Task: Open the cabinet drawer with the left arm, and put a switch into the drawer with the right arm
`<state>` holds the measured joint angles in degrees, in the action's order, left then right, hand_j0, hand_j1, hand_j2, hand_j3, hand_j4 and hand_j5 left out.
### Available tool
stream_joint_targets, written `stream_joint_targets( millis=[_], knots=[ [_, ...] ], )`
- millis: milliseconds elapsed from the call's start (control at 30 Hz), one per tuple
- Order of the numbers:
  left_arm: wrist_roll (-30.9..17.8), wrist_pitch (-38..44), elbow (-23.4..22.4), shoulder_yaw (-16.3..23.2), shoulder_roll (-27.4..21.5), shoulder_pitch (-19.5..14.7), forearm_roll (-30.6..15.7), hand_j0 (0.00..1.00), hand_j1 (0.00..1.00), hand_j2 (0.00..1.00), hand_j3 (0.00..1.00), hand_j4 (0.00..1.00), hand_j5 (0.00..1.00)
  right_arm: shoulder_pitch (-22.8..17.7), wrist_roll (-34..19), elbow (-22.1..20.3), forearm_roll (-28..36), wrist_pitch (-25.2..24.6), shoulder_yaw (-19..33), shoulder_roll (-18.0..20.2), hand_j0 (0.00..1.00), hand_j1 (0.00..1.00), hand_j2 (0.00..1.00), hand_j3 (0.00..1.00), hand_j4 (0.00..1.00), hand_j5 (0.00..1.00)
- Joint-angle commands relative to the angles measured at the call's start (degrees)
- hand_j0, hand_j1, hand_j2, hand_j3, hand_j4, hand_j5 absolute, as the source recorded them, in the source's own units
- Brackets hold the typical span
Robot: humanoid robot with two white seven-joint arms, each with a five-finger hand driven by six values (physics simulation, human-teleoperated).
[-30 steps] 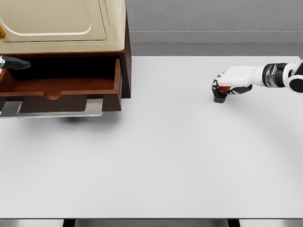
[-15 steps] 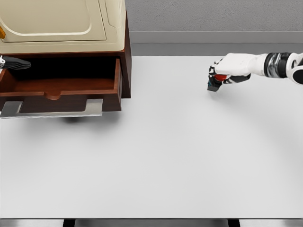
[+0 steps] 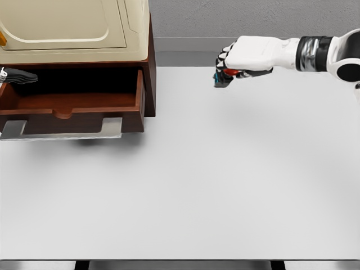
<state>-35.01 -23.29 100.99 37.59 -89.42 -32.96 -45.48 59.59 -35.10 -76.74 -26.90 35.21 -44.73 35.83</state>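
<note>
dark wood cabinet drawer pulled open, interior bare, grey metal handle along its front, small dark switch with red part, gripped in right hand, lifted off the table, well right of drawer

The desk is plain white. The cabinet has a cream top over dark reddish-brown wood; its drawer is the same brown with a grey metal handle. The switch is black and red in the white right hand.
</note>
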Motion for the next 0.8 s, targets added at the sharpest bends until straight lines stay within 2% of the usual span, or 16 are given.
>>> stream_joint_targets(
  millis=[0,200,300,433,500,533,767],
  knots=[
    [0.0,0.3,0.0,-0.1,-0.1,0.0,-0.4,1.00,1.00,1.00,1.00,1.00,1.00,0.1,0.1,-0.6,0.6,-0.2,-0.4,-1.6,0.46,0.46,0.46,0.46,0.46,0.46],
    [0.0,0.4,0.0,0.0,-0.1,0.0,-0.3,1.00,1.00,1.00,1.00,1.00,1.00,3.3,0.1,-0.8,0.6,-0.2,-4.0,-5.5,0.46,0.46,0.46,0.46,0.46,0.46],
    [0.0,0.4,0.0,-0.1,-0.2,0.0,-0.3,1.00,1.00,1.00,1.00,1.00,1.00,4.0,0.1,-3.2,2.3,-0.2,-4.2,-5.6,0.46,0.46,0.46,0.46,0.46,0.46],
    [0.0,0.4,0.0,-0.1,-0.3,0.0,-0.3,1.00,1.00,1.00,1.00,1.00,1.00,6.2,0.1,-3.8,4.0,-0.2,-6.2,-5.7,0.46,0.46,0.46,0.46,0.46,0.46],
    [0.0,0.4,0.0,-0.1,-0.3,0.0,-0.3,1.00,1.00,1.00,1.00,1.00,1.00,7.0,0.1,-6.9,4.4,-0.2,-6.4,-5.6,0.46,0.46,0.46,0.46,0.46,0.46],
    [0.0,0.3,0.0,-0.1,-0.3,0.0,-0.3,1.00,1.00,1.00,1.00,1.00,1.00,7.9,0.1,-7.1,4.4,-0.2,-7.7,-5.9,0.46,0.46,0.46,0.46,0.46,0.46],
    [0.0,0.4,0.0,-0.1,-0.1,0.0,-0.3,1.00,1.00,1.00,1.00,1.00,1.00,11.3,0.1,-7.6,4.4,-0.2,-11.4,-10.1,0.46,0.46,0.46,0.46,0.46,0.46]
  ],
)
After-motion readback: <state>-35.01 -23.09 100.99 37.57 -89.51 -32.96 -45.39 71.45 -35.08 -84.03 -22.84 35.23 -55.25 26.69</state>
